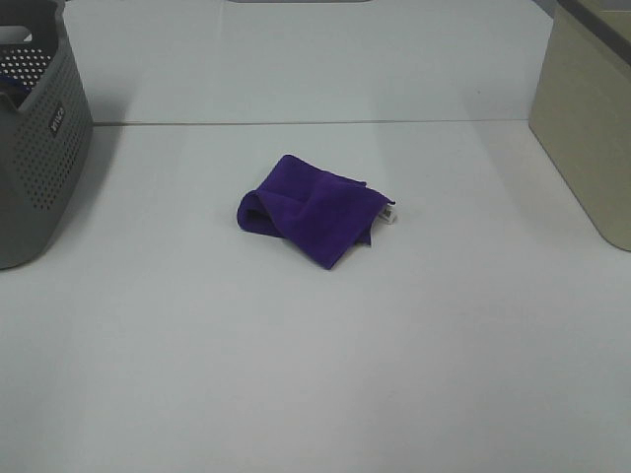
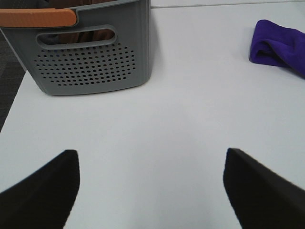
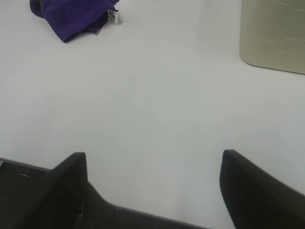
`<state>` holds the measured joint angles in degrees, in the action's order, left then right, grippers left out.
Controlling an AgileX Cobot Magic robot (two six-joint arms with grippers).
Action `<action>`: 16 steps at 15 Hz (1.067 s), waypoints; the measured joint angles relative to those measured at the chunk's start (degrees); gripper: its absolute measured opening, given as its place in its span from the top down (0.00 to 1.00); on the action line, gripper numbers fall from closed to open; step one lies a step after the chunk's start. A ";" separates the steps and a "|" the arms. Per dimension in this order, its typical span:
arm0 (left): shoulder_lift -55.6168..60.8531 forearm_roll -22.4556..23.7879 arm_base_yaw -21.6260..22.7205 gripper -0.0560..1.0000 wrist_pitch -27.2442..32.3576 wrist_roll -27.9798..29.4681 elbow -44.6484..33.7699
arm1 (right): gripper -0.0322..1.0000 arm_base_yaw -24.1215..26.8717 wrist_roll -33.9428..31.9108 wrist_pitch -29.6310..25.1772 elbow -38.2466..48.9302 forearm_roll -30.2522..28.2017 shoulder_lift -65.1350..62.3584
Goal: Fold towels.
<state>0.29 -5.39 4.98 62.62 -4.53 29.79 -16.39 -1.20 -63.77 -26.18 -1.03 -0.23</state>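
A deep purple towel point(image 1: 312, 207) lies crumpled and loosely folded in the middle of the white table, its small white tag point(image 1: 388, 213) at its right edge. It also shows in the left wrist view point(image 2: 279, 45) and in the right wrist view point(image 3: 71, 14). Neither arm shows in the high view. My left gripper point(image 2: 150, 186) is open and empty above bare table, well short of the towel. My right gripper point(image 3: 152, 188) is open and empty over the table's front edge, far from the towel.
A grey perforated basket point(image 1: 39, 128) with an orange handle point(image 2: 38, 18) stands at the far left and holds some cloth. A beige bin point(image 1: 592, 118) stands at the far right. The table's front edge point(image 3: 143, 214) shows in the right wrist view.
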 joint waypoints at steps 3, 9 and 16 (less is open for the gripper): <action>0.00 0.40 -2.69 0.15 0.00 0.06 0.00 | 0.23 0.69 0.00 0.00 0.00 0.06 0.00; 0.00 0.40 -4.13 0.14 -0.06 0.00 0.00 | 0.23 11.92 0.00 0.06 0.00 0.29 0.00; 0.00 0.40 -4.13 0.14 -0.06 0.00 0.00 | 0.23 14.50 0.00 0.06 0.00 0.34 0.00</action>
<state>0.29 -4.98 0.86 62.57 -4.53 29.79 -1.89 -1.20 -63.71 -26.18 -0.69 -0.23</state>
